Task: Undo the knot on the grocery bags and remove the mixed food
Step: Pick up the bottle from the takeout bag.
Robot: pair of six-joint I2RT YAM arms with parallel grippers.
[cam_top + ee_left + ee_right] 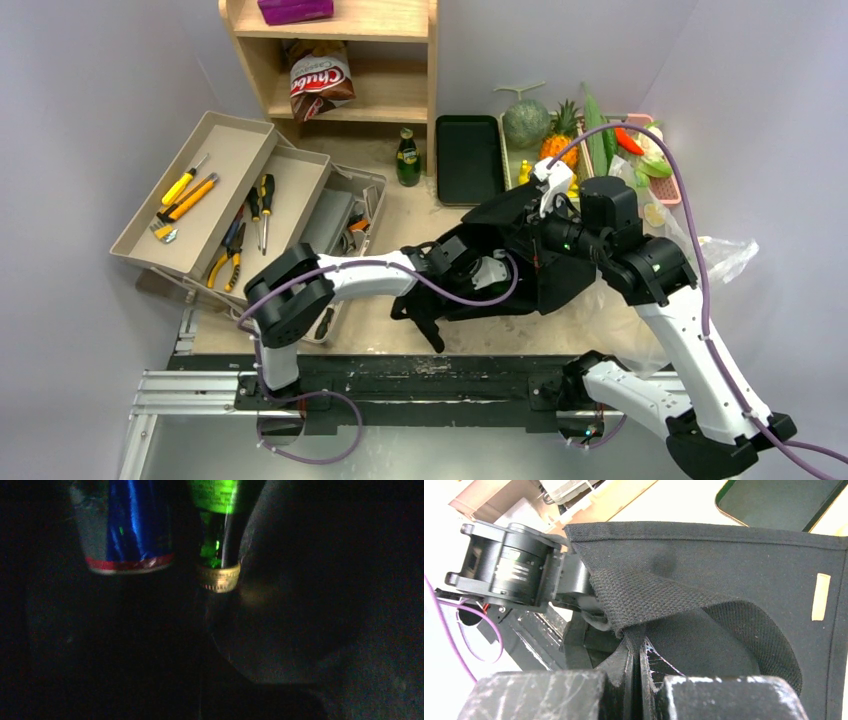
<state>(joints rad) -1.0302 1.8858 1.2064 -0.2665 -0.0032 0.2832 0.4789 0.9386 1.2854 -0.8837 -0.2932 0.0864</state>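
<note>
The black cloth grocery bag (pixel 545 275) lies mid-table. My right gripper (pixel 635 650) is shut on a fold of its woven strap (pixel 649 597) and holds the mouth up. My left arm (pixel 360 275) reaches into the bag, so its gripper is hidden in the top view. The left wrist view is dark and its fingers do not show. Inside, it shows a green bottle (pixel 216 530) with a gold cap (pixel 218 577) beside a blue shiny can (pixel 130 525). The see-through plastic bag (pixel 722 255) lies at the right. A melon (pixel 525 122), cucumber (pixel 598 140) and red pepper (pixel 628 140) sit behind.
A flat black tray (pixel 468 158) and another green bottle (pixel 407 158) stand behind the bag. A wooden shelf (pixel 400 60) holds a chip packet (pixel 320 80). Beige trays (pixel 215 150) with yellow-handled tools sit at the left. A pink tray (pixel 672 185) is at the back right.
</note>
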